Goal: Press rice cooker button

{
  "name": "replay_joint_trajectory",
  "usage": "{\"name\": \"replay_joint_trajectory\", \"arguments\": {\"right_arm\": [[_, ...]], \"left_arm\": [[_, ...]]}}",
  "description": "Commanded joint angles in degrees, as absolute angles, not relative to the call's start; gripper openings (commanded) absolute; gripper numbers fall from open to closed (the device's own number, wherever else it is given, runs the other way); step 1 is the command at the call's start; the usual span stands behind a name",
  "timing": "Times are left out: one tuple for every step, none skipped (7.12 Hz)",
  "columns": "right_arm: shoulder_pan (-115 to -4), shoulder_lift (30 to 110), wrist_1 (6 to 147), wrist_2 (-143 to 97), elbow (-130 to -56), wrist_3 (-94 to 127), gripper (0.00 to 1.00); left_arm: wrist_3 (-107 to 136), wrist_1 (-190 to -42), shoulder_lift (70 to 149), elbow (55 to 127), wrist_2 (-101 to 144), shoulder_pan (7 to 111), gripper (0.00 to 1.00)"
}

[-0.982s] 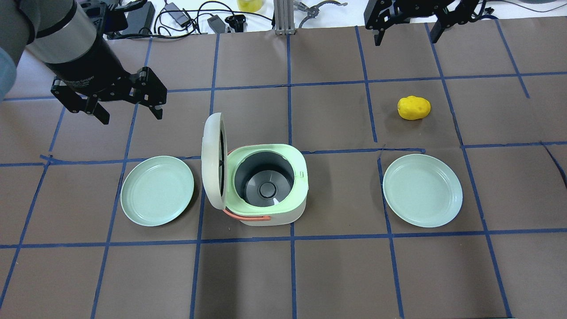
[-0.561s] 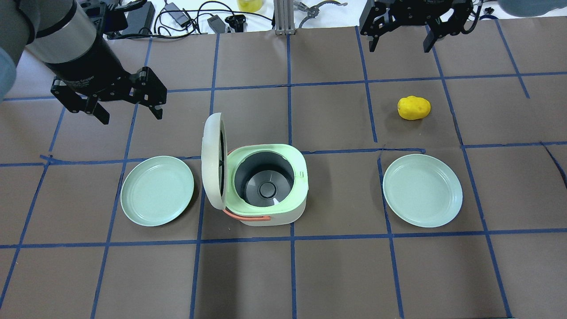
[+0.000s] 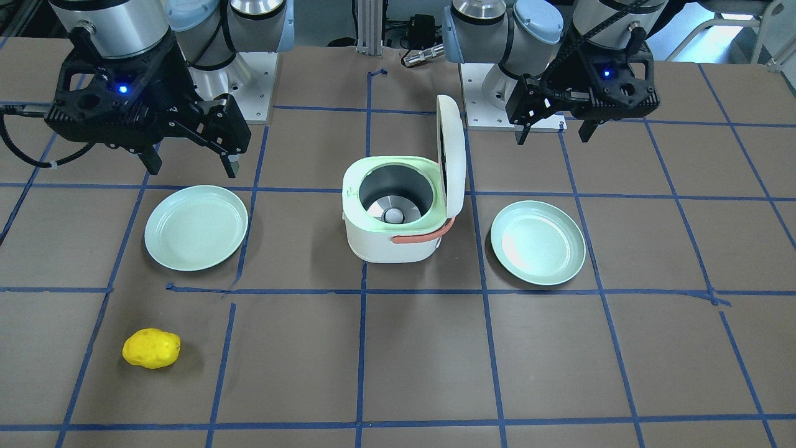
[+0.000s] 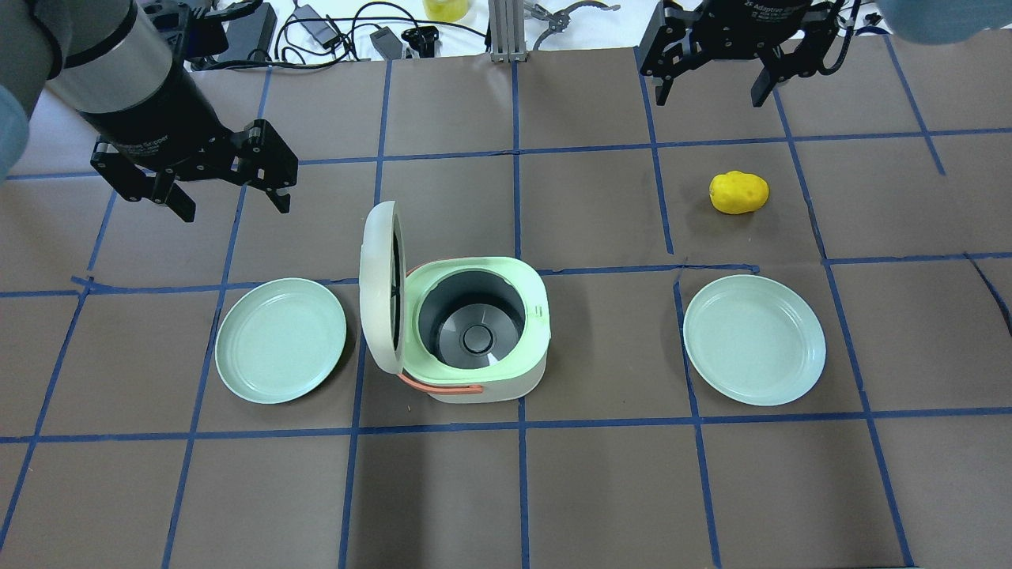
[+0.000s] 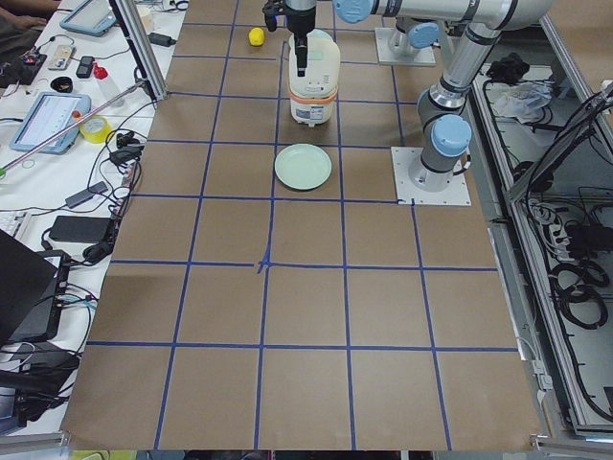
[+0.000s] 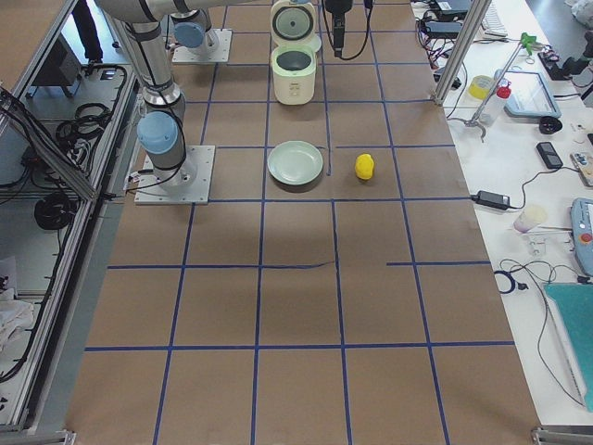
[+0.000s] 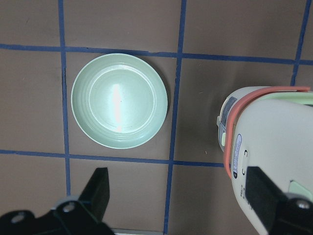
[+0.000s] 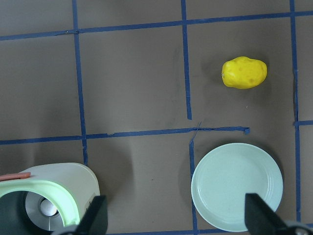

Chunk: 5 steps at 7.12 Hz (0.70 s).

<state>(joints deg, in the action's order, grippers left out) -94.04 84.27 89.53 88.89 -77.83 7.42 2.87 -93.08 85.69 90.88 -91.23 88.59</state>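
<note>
The rice cooker (image 4: 536, 371) stands at the table's middle with its lid (image 4: 376, 284) swung open and upright on the cooker's left; the grey pot inside is empty. The button (image 7: 300, 187) shows only in the left wrist view, as a pale mint pad on the lid's outer face, partly cut off behind a finger. My left gripper (image 4: 236, 210) is open and empty, hovering behind and left of the lid, apart from it. My right gripper (image 4: 708, 99) is open and empty at the far right of the table.
A mint plate (image 4: 237, 371) lies left of the cooker and another mint plate (image 4: 711, 371) lies to its right. A yellow potato-like object (image 4: 738, 192) lies beyond the right plate. Cables and chargers (image 4: 316, 28) lie past the far edge.
My right gripper has shifted slightly to the left at the far edge and its fingers now reach a little lower in the overhead view. The left arm, cooker and lid have not moved.
</note>
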Motion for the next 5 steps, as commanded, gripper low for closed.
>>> {"name": "replay_joint_trajectory", "arguments": {"right_arm": [[-94.04,84.29,89.39,89.47,-77.78,7.21,1.00],[-94.04,84.37,89.47,89.39,-77.78,7.29,1.00],[-94.04,84.37,89.47,89.47,-77.78,6.51,1.00],[-94.04,84.37,89.47,89.47,-77.78,6.42,1.00],[-94.04,84.37,89.56,89.39,-77.78,6.15,1.00]], "left_arm": [[2.90,-93.08,85.69,90.88,-91.23,88.59,1.00],[2.90,-93.08,85.69,90.88,-91.23,88.59,1.00],[2.90,-93.08,85.69,90.88,-91.23,88.59,1.00],[2.90,-93.08,85.69,90.88,-91.23,88.59,1.00],[2.90,-93.08,85.69,90.88,-91.23,88.59,1.00]]}}
